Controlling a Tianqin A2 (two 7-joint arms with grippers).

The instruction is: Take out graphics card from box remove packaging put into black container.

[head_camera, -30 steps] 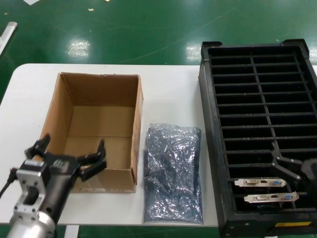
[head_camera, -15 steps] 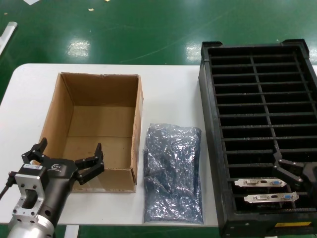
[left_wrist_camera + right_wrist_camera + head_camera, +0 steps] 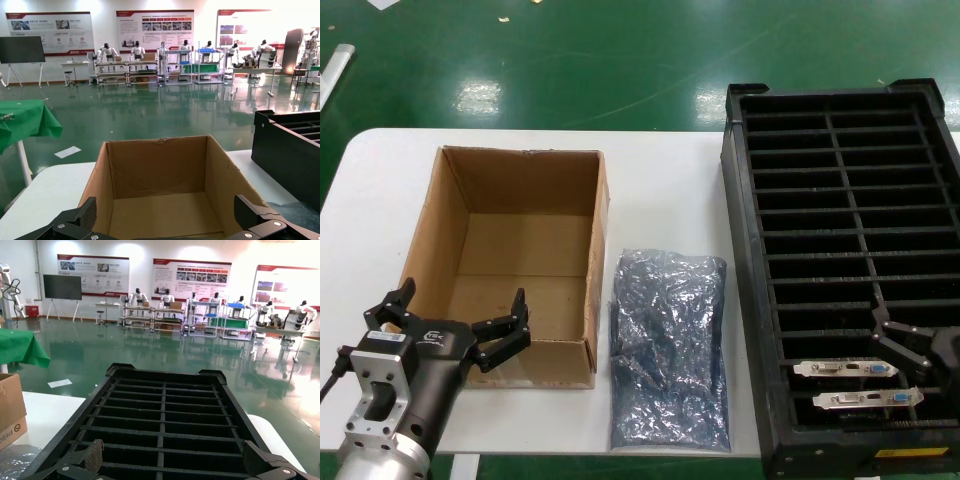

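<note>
Bench stock: one box point(image 3: 510, 260), one black container point(image 3: 845, 270), two cards, one bag.
Graphics card point(image 3: 868, 400), silver bracket with white and blue ports, slotted at container's near end beside second card point(image 3: 845, 368); crinkly packaging point(image 3: 670, 350) between box and container. Left gripper point(image 3: 455, 325) and right gripper point(image 3: 920, 345) both spread, holding nothing.

White table point(image 3: 660, 150) on green floor. Directly on it: open cardboard box point(image 3: 575, 250), crinkly grey bag point(image 3: 670, 350) lying flat just right of the box, black slotted crate point(image 3: 745, 300) right of the bag.
</note>
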